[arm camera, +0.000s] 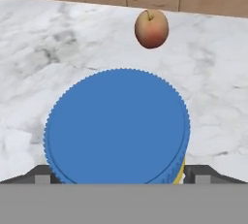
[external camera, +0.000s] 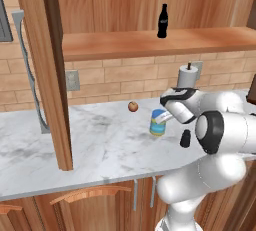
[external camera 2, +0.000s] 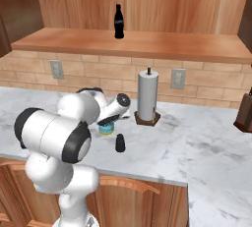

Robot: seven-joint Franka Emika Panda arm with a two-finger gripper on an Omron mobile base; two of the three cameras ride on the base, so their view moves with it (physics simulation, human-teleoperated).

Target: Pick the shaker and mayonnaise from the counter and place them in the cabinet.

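Hovering over the mayonnaise (arm camera: 117, 126), your end effector (arm camera: 118, 173) had its jaws spread wide, one each side of the blue lid, nothing gripped. Closing too high risked slipping off the rim; the shaker (external camera: 185, 138) stood just beside on the bench (external camera: 95, 145).

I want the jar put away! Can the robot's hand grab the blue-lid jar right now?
Probably yes. The hand is open right above the mayonnaise, a finger on each side, and the jar sits between them.
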